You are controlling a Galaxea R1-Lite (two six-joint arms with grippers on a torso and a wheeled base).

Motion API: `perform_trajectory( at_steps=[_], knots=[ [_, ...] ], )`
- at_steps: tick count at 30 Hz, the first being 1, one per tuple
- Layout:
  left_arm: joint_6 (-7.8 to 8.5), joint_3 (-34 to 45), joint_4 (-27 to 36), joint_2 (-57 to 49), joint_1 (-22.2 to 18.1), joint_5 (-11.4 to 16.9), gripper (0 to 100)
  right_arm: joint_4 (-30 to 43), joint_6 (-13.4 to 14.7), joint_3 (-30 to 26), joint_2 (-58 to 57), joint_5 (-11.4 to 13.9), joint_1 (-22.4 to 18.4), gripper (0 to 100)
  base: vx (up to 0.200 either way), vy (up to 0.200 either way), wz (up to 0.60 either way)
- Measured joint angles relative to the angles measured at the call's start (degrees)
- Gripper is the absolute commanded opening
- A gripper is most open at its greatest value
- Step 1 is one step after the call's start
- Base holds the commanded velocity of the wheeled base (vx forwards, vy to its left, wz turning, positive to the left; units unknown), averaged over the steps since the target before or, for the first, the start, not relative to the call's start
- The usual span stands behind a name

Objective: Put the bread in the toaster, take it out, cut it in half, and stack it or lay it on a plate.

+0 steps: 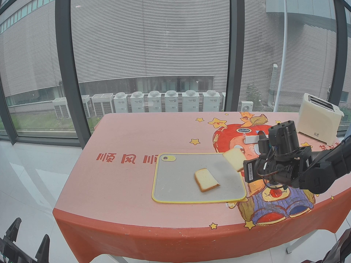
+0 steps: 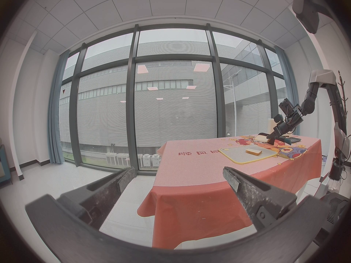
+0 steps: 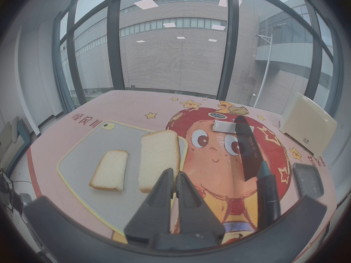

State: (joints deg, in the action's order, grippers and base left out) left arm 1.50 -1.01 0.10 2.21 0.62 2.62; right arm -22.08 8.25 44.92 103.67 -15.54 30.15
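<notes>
One bread half (image 1: 206, 179), pale with a tan crust, lies flat near the middle of the grey, yellow-rimmed cutting board (image 1: 175, 187). The other bread half (image 1: 235, 159) tilts over the board's right edge, pinched at its rim by the right pincer (image 3: 174, 174). The cream toaster (image 1: 319, 118) stands upright at the far right of the surface (image 1: 128, 187), slots up. A black knife (image 3: 248, 147) lies flat to the right of the board. A small dark rectangular plate (image 3: 308, 179) sits near it on the toaster's side.

Right claw (image 1: 246, 166) grips bread half (image 1: 235, 158); other half (image 1: 206, 179) on board (image 1: 175, 191).
</notes>
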Motion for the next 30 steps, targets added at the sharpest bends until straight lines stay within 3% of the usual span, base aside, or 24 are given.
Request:
perform_trajectory(
  at_steps=[12,30],
  knots=[
    [-0.02,0.00,0.00,0.00,0.04,-0.05,100,-0.04,-0.16,-3.77,-6.51,0.00,-1.73,0,0.000,0.000,0.00],
    [-0.02,0.00,0.00,0.00,0.00,-0.02,100,0.00,-0.38,-14.71,-15.71,-0.57,-3.63,0,0.000,0.000,0.00]
  ],
)
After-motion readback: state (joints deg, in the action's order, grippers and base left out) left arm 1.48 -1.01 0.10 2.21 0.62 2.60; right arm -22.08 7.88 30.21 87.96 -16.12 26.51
